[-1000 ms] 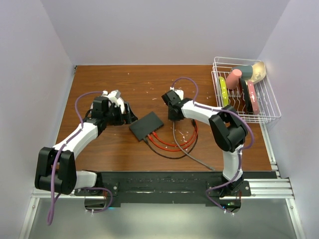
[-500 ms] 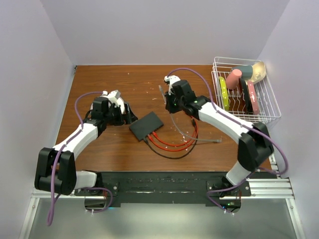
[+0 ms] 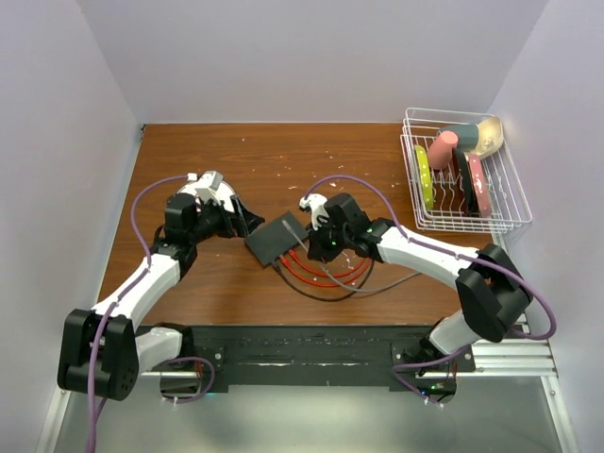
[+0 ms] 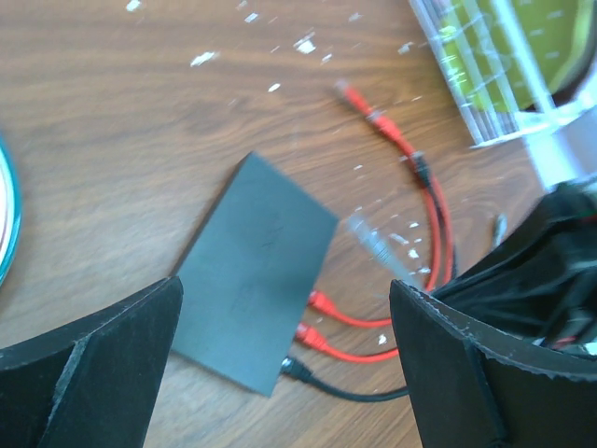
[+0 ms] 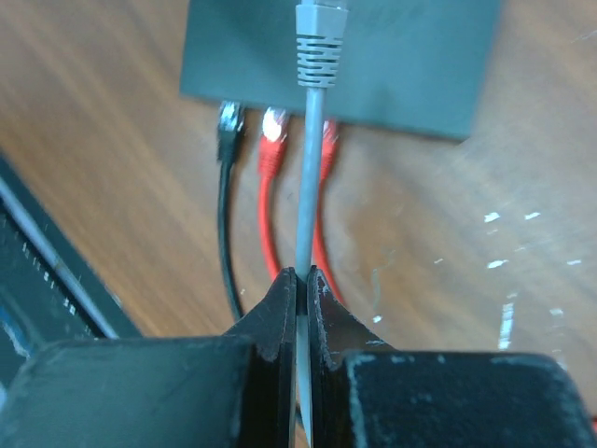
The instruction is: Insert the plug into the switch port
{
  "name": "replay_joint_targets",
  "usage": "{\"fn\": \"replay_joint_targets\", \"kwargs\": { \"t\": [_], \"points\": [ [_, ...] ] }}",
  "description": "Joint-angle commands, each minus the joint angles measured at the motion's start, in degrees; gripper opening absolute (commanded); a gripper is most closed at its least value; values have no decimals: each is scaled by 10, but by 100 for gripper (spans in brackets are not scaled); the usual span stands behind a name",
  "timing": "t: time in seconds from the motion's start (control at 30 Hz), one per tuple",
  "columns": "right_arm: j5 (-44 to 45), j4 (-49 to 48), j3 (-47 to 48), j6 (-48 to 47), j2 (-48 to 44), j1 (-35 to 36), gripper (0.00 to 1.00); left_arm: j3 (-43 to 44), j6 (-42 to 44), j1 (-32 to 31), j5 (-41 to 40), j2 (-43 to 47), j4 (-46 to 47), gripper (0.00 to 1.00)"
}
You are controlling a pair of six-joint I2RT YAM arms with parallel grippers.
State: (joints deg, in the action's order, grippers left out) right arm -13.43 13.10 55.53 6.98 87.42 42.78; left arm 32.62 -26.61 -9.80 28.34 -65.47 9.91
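Lining up for insertion, plug not yet seated. Right fingers (image 5: 284, 303) are pinching tight on the grey cable (image 5: 312, 187) some way behind the grey plug (image 5: 320, 33). The plug is sticking out toward 12 o'clock in the right wrist view and hovering over the top face of the switch (image 5: 420, 65), past the port edge rather than at it. Switch is lying flat near the middle of the surface (image 3: 189, 160), with its port edge facing about 5 o'clock in the top view. Three sockets are already taken, by a black plug (image 5: 229, 119) and two red plugs (image 5: 272, 126) side by side. Free sockets are not showing; probably sitting at 3 o'clock of the red pair in the wrist view. Left fingers (image 3: 242, 220) are standing wide, holding nothing, just at 10 o'clock of the switch and apart from it as far as I can tell.

Next move, as I'm judging it: pulling the plug back off the top, dropping it to socket height, shifting sideways to an empty socket, squaring the clip, then pushing straight in. Grip is on the cable, not the plug body, so the plug is likely flexing under the push. Switch is looking light and loose, likely sliding toward 11 o'clock unless the left fingers are bracing its far edge.
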Motion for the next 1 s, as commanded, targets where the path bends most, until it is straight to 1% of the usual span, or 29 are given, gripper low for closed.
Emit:
{"fn": "replay_joint_targets", "kwargs": {
  "t": [0.0,0.23,0.43,0.5,0.53,0.6,0.7,0.73,0.8,0.83,0.97],
  "points": [
    [-57,-71,-30,7,-46,-2,0,-24,-23,3,58,17,106,97],
    [-84,-91,-48,15,-79,-1,0,-55,-67,3,136,5,216,91],
    [-115,-93,-46,14,-83,-1,0,-78,-109,3,199,-11,324,82],
    [-123,-93,-45,15,-86,0,0,-81,-122,3,207,-15,341,80],
    [-128,-92,-44,15,-88,0,0,-81,-125,2,211,-18,349,77],
    [-132,-95,-44,15,-91,2,0,-80,-130,1,218,-29,356,73],
    [-148,-96,-41,18,-95,5,0,-81,-141,-1,216,-41,366,66],
    [-150,-94,-39,18,-95,6,0,-85,-146,-4,211,-47,384,62],
    [-153,-88,-36,16,-91,8,0,-89,-163,-7,209,-51,400,59],
    [-154,-87,-36,17,-91,10,0,-87,-164,-12,206,-55,404,57],
    [-154,-85,-34,20,-90,19,0,-80,-159,-22,201,-62,399,53]
  ]
}}
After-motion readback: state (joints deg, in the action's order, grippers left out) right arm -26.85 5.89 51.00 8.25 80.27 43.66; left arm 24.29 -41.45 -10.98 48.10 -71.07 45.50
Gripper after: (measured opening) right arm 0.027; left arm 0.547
